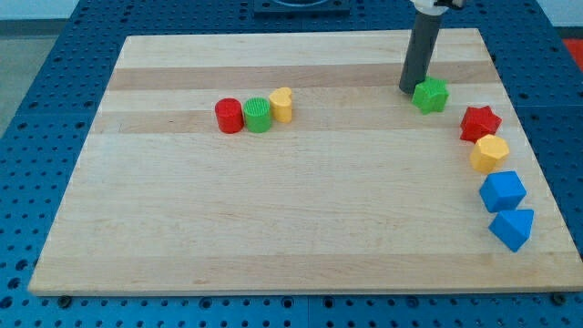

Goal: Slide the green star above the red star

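On blue pegboard [55, 100], pale wooden board [273, 219].

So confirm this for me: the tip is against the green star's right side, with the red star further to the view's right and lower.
One detail is wrong. In the camera view my tip sits against the left side of the green star, not its right. The rest stands: the red star lies further to the view's right and lower.
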Controlling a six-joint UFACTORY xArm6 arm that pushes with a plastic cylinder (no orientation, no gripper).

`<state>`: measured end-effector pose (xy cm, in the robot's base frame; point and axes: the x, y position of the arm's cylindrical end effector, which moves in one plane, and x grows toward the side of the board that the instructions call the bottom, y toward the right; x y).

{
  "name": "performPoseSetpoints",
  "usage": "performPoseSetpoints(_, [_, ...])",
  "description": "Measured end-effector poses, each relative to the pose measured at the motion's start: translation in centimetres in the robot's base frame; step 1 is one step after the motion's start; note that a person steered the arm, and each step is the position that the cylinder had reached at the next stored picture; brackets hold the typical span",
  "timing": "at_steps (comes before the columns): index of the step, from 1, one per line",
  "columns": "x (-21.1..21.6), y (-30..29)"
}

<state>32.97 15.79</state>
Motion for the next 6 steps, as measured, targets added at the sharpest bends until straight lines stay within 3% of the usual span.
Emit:
performPoseSetpoints(3, [1.2,-4.5])
performPoseSetpoints(6, [1.4,4.0])
